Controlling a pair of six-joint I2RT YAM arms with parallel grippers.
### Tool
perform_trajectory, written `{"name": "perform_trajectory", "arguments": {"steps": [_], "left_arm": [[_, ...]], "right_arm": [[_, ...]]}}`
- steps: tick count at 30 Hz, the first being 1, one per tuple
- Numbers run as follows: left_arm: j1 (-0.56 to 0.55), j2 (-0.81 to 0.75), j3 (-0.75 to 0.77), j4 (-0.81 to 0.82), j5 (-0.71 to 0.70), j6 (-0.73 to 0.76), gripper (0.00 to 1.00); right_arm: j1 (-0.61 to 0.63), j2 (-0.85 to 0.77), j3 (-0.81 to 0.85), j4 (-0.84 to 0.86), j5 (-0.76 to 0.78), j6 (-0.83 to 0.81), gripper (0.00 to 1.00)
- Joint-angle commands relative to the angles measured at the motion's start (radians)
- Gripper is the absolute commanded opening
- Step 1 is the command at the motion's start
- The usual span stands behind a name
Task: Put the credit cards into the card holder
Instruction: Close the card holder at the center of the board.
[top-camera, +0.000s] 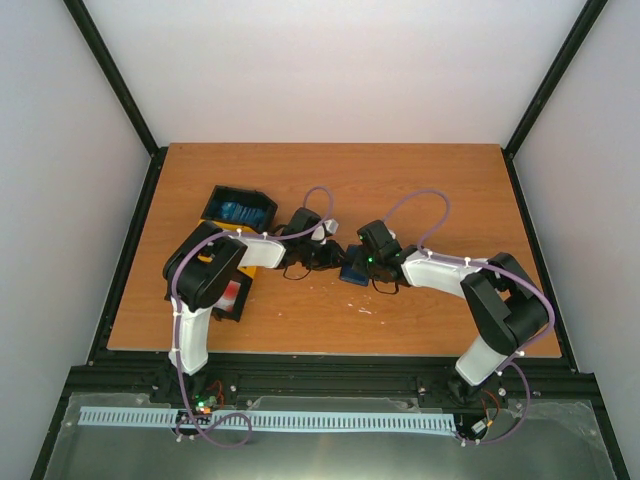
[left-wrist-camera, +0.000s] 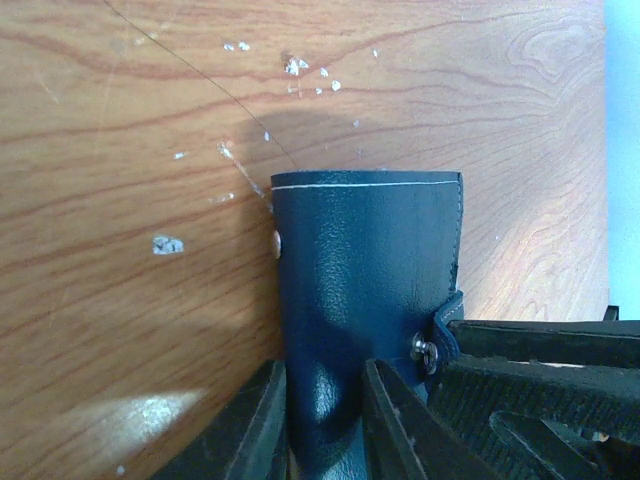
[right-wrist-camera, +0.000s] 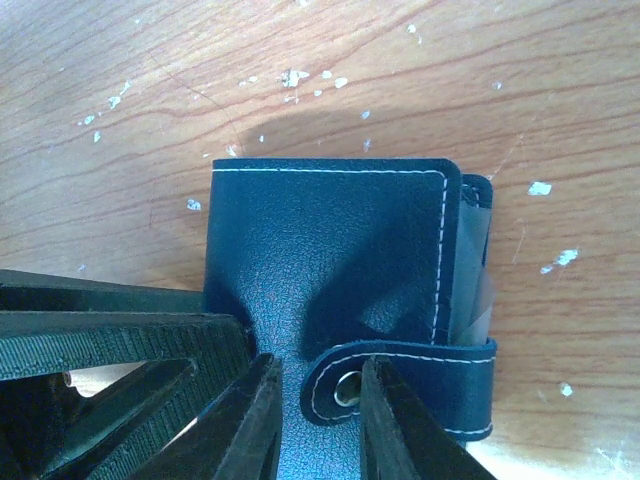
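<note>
You see card holder (top-camera: 352, 272) raised on edge (top-camera: 330, 180), right of the black tray (top-camera: 238, 208). Left hand (left-wrist-camera: 322, 400) comes from tray side, right hand (right-wrist-camera: 318, 390) from opp. side, both astride it; grasping or loose, you cannot tell.

Left arm (top-camera: 205, 275): elbow raised near base, white forearm reaching right and forward, wrist pitched down. Left end effector (top-camera: 333, 260): fingers (left-wrist-camera: 250, 430) narrowly apart, tips at card holder (left-wrist-camera: 360, 260), its surface filling gap; true grip or mere contact unclear. Right arm (top-camera: 500, 300): elbow raised far right, forearm reaching left, wrist pitched down. Right end effector (top-camera: 362, 270): close to left one, tip to tip; fingers (right-wrist-camera: 395, 425) parted, card holder between.
</note>
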Motion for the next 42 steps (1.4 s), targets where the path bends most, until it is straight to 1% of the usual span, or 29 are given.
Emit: {"name": "perform_trajectory", "arguments": {"steps": [1, 4, 12, 19, 24, 27, 31, 34, 38, 42], "left_arm": [[-0.014, 0.124, -0.073, -0.241, -0.118, 0.017, 0.23], [-0.013, 0.127, -0.073, -0.24, -0.115, 0.019, 0.2], [-0.013, 0.128, -0.079, -0.241, -0.122, 0.024, 0.19], [-0.013, 0.126, -0.079, -0.241, -0.123, 0.027, 0.19], [-0.013, 0.127, -0.084, -0.238, -0.122, 0.028, 0.19], [-0.013, 0.126, -0.082, -0.237, -0.122, 0.032, 0.19], [-0.013, 0.124, -0.082, -0.246, -0.124, 0.036, 0.19], [-0.013, 0.124, -0.084, -0.248, -0.124, 0.039, 0.19], [-0.014, 0.121, -0.088, -0.251, -0.124, 0.043, 0.19], [-0.013, 0.125, -0.088, -0.251, -0.124, 0.047, 0.19]], "right_arm": [[-0.005, 0.034, 0.003, 0.032, -0.022, -0.003, 0.22], [-0.006, 0.036, 0.0, 0.045, -0.021, -0.009, 0.21], [-0.006, 0.02, -0.014, 0.123, -0.016, -0.058, 0.19], [-0.006, 0.044, 0.018, 0.088, -0.018, -0.076, 0.18], [-0.006, 0.032, 0.032, 0.052, -0.005, -0.095, 0.2], [-0.007, 0.024, 0.033, 0.06, 0.003, -0.116, 0.24], [-0.006, 0.028, 0.033, 0.076, 0.001, -0.116, 0.25], [-0.006, 0.025, 0.022, 0.098, 0.001, -0.106, 0.23], [-0.006, 0.029, 0.02, 0.1, -0.001, -0.097, 0.18], [-0.006, 0.028, 0.013, 0.108, 0.0, -0.093, 0.17]]}}
